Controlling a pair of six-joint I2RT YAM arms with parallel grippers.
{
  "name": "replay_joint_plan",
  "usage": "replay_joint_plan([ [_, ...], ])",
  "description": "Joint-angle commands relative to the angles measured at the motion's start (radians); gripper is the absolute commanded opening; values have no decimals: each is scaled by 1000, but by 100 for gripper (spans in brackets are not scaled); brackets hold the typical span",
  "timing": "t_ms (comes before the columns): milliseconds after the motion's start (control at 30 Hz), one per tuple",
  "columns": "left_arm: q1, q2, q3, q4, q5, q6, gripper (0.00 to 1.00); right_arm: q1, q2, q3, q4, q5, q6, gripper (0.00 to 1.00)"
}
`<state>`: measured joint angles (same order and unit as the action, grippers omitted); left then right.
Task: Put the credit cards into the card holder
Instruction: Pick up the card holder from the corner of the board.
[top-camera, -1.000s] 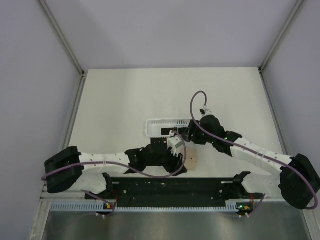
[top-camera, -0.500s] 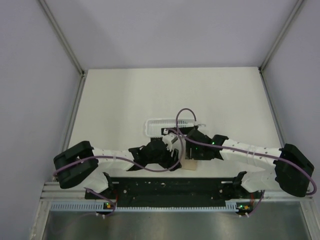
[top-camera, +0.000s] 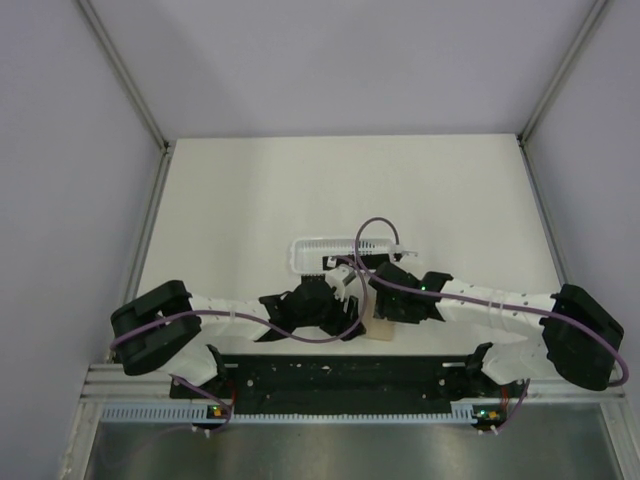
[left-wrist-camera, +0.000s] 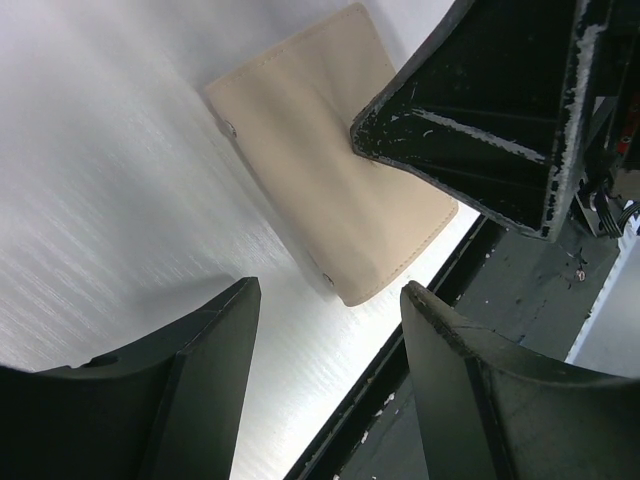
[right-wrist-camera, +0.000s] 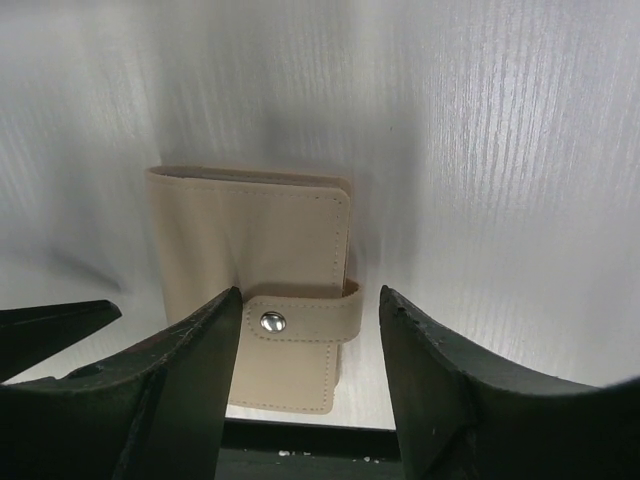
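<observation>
The tan card holder (top-camera: 383, 330) lies flat and closed near the table's front edge, its strap snapped shut (right-wrist-camera: 270, 321). It also shows in the left wrist view (left-wrist-camera: 320, 170). My right gripper (top-camera: 379, 312) is open just above it, and in the right wrist view (right-wrist-camera: 310, 295) its jaws straddle the strap. My left gripper (top-camera: 352, 322) is open and empty close to the holder's left side, and in the left wrist view (left-wrist-camera: 330, 290) it holds nothing. One right fingertip (left-wrist-camera: 480, 110) hangs over the holder. No credit cards are visible.
A long white perforated basket (top-camera: 322, 246) lies just behind both grippers, partly covered by the arms and a purple cable. A black rail (top-camera: 340, 375) runs along the table's front edge right by the holder.
My right gripper has swung from the basket toward the front edge and come down over the card holder. My left gripper has shifted slightly and stays beside it.
</observation>
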<state>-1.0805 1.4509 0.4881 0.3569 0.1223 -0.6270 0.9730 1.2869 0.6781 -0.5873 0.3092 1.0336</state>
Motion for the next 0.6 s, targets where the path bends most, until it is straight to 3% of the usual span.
replay_joint_plan([
  [0, 2, 6, -3, 50, -6, -8, 64, 12, -1, -40, 67, 24, 49, 57],
  [300, 10, -4, -11, 40, -4, -4, 64, -26, -130, -192, 219, 44, 131, 60],
  [567, 10, 16, -13, 53, -1, -10, 64, -94, -161, -284, 346, -38, 106, 54],
])
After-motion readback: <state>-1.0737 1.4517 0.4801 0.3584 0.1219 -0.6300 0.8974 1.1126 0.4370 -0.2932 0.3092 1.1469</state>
